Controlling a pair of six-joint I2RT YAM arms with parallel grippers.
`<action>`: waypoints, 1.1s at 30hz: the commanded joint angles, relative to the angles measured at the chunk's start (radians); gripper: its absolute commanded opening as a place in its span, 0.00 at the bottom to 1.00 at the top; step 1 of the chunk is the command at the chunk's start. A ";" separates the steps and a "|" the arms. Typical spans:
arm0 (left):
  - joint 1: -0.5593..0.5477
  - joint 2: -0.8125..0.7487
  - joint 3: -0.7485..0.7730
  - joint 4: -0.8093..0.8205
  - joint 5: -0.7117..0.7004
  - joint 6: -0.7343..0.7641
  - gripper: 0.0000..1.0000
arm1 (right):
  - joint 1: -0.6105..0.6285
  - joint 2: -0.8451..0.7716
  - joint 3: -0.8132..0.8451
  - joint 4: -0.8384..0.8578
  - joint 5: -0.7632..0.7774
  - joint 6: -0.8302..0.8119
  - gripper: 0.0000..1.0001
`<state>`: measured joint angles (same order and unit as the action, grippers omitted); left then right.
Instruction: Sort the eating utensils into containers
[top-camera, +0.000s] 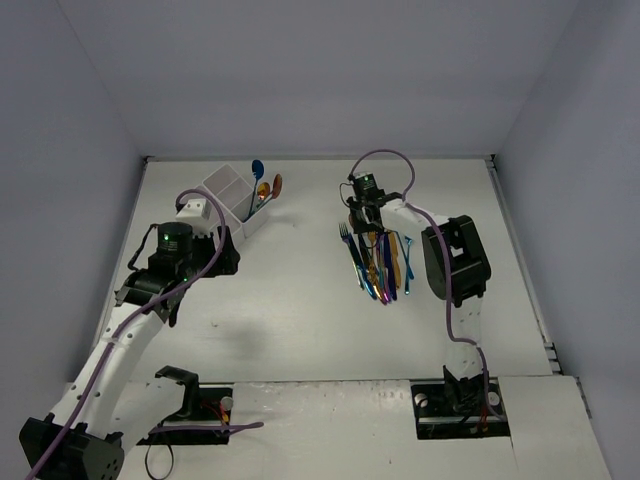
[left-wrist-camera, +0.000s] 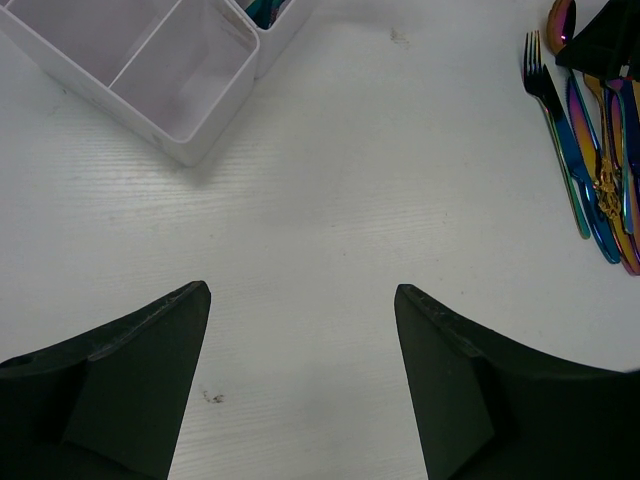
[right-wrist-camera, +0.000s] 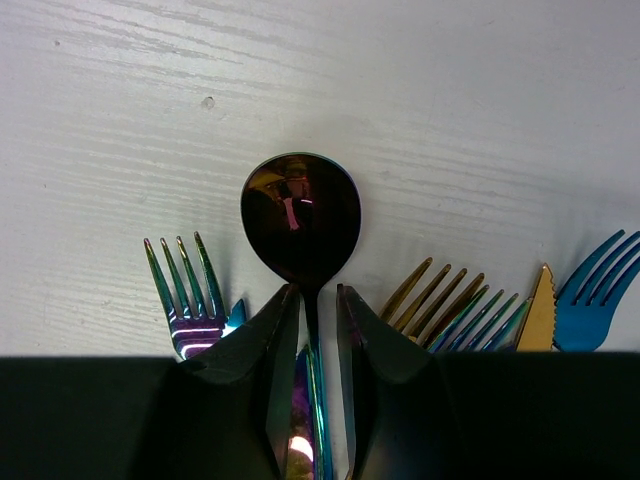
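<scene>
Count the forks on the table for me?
4. A purple-green fork left of the spoon the right claw straddles; a gold fork and a teal fork overlapping right of it; a blue fork farthest right. The claw may hide more.

Forks (right-wrist-camera: 188, 305): handles hidden behind right end effector (right-wrist-camera: 316, 292); box (left-wrist-camera: 100, 92) cropped at edge.

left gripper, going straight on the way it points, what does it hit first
The open left gripper most likely meets bare white tabletop; depth is unclear. The white divided plastic box lies off to the view's left, the iridescent metal utensils to its right.
</scene>
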<state>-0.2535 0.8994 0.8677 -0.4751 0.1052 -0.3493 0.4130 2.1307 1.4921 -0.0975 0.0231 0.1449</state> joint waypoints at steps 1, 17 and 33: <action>-0.003 0.001 0.022 0.031 0.015 -0.004 0.71 | 0.005 -0.007 -0.028 -0.160 0.037 0.009 0.15; -0.003 -0.012 0.019 0.026 0.020 -0.007 0.71 | 0.004 -0.006 -0.033 -0.221 0.013 0.023 0.11; -0.004 -0.033 0.055 0.013 0.049 -0.015 0.72 | 0.004 -0.110 0.075 -0.215 0.056 -0.068 0.00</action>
<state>-0.2535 0.8820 0.8677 -0.4899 0.1339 -0.3499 0.4149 2.1175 1.5208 -0.2418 0.0321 0.1254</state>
